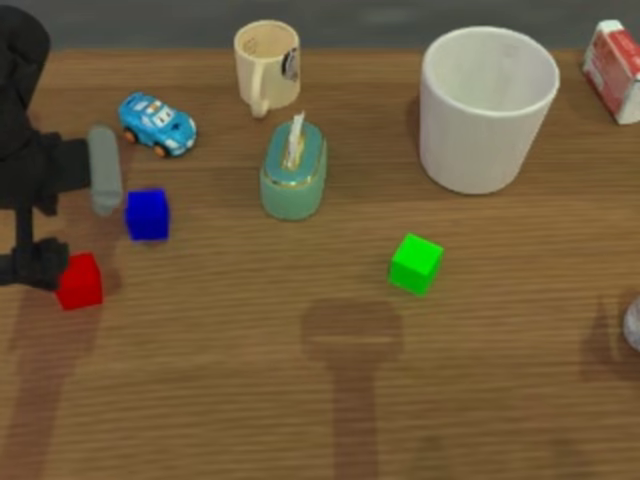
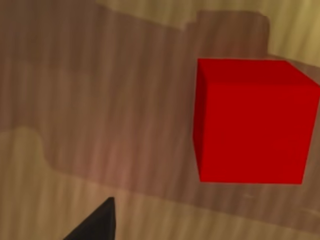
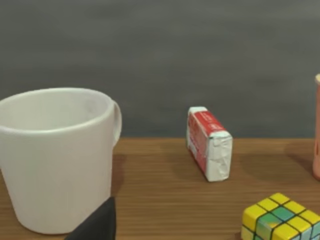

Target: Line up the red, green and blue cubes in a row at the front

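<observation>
The red cube (image 1: 79, 282) lies near the table's left edge, with the blue cube (image 1: 147, 214) just behind it to the right. The green cube (image 1: 415, 263) sits alone right of the middle. My left gripper (image 1: 42, 268) hangs above the table beside the red cube, on its left and not yet touching it. It is open and holds nothing. In the left wrist view the red cube (image 2: 250, 120) is large in the right part of the frame, with one dark fingertip (image 2: 97, 225) showing. My right gripper (image 3: 142, 220) is parked at the table's right edge, open and empty.
A light-blue toy car (image 1: 157, 124), a cream mug (image 1: 267, 62) and a teal tissue box (image 1: 294, 172) stand behind the cubes. A big white cup (image 1: 488, 105) and a red-and-white carton (image 1: 614, 68) are at the back right. A puzzle cube (image 3: 280, 220) lies near the right gripper.
</observation>
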`<state>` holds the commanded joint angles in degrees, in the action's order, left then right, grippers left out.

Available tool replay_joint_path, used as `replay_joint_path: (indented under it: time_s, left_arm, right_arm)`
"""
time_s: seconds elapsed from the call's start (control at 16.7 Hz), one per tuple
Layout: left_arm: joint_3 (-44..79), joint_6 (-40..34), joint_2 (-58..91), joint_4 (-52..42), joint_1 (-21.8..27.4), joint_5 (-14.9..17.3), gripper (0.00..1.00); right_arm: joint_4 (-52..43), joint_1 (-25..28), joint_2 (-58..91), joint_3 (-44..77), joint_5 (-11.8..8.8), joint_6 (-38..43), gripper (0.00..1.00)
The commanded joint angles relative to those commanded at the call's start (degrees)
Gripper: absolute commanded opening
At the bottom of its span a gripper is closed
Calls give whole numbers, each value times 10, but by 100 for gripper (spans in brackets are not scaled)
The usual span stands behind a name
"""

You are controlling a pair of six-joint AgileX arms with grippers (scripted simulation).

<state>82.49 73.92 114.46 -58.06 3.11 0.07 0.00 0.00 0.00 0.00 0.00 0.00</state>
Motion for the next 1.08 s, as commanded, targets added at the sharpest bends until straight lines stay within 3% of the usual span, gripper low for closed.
replay_joint_path:
  time_s: [0.42,0.78,1.08]
  left_arm:
    - [-75,2,71,149,1,1,100]
    - [-86,2,83,169,1,1,100]
    - [-86,2,83,169,1,1,62]
  right_arm:
    - [0,0,0,0,0,0,100]
    - [0,0,0,0,0,0,100]
    - [0,0,0,0,0,0,100]
